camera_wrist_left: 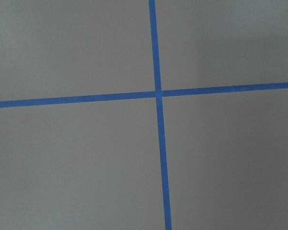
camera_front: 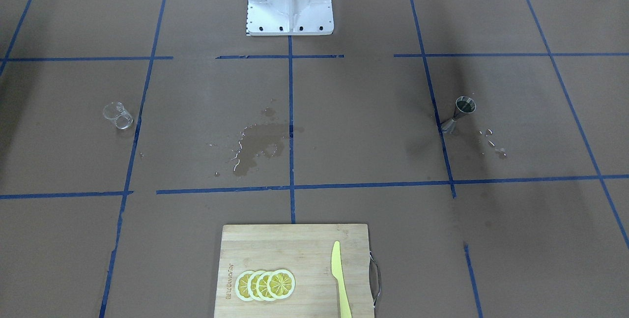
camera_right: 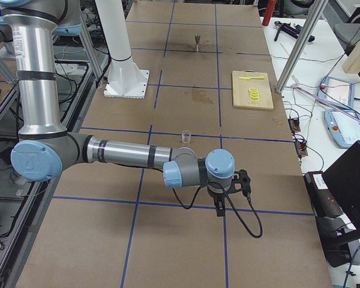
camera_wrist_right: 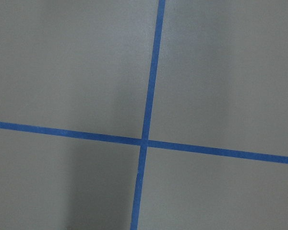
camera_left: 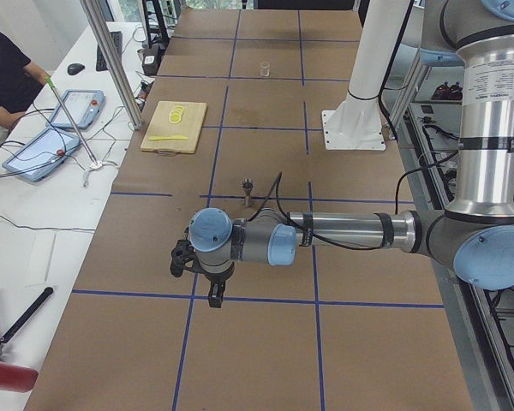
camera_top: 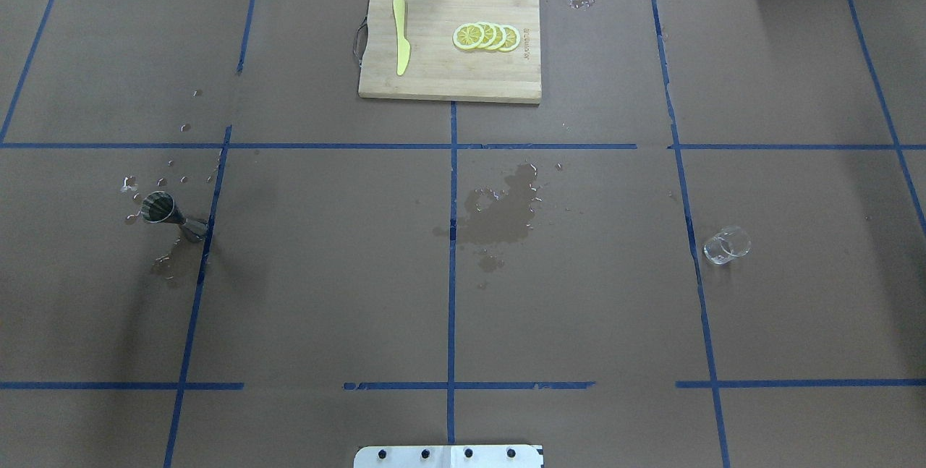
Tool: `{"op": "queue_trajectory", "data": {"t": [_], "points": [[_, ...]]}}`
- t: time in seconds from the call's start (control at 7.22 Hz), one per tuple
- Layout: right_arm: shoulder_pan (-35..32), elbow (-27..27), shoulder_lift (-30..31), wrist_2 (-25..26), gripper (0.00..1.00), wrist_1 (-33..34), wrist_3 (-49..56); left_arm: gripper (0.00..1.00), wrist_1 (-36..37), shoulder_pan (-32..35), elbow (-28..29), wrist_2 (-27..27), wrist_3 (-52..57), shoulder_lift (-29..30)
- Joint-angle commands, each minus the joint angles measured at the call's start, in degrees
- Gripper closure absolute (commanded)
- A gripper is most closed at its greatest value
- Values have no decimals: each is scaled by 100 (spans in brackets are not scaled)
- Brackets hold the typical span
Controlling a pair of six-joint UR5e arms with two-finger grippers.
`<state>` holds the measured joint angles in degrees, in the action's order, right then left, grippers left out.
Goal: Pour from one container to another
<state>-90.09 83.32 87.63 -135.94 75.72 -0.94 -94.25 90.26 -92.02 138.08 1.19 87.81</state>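
Each arm stretches low over one end of the counter (camera_top: 325, 294), the left pincer (camera_left: 214, 295) and right pincer (camera_right: 221, 209) pointing down above the blue tape lines (camera_wrist_left: 156, 93); I cannot tell how far either is open, but both hold nothing. Midway across, the metal jigger (camera_top: 163, 209) stands upright on the robot's left among drops, the small clear glass (camera_top: 727, 244) stands well apart on its right, and a wet patch (camera_top: 503, 211) lies between them. At the far edge a cutting board (camera_top: 448, 84) carries lemon slices (camera_top: 486, 36) and a yellow knife (camera_top: 400, 45).
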Motion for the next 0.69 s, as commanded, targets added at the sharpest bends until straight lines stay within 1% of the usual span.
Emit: {"op": "queue_trajectory", "data": {"t": [0.0,0.14,0.55], "points": [[0,-8,0,-20,0,4,-534,0,3,0,0,9,-39,-1],[0,0,9,-38,0,4,-687,0,3,0,8,9,-40,-1],[0,-26,35,-20,0,39,-680,0,3,0,-9,26,-31,-19]]}}
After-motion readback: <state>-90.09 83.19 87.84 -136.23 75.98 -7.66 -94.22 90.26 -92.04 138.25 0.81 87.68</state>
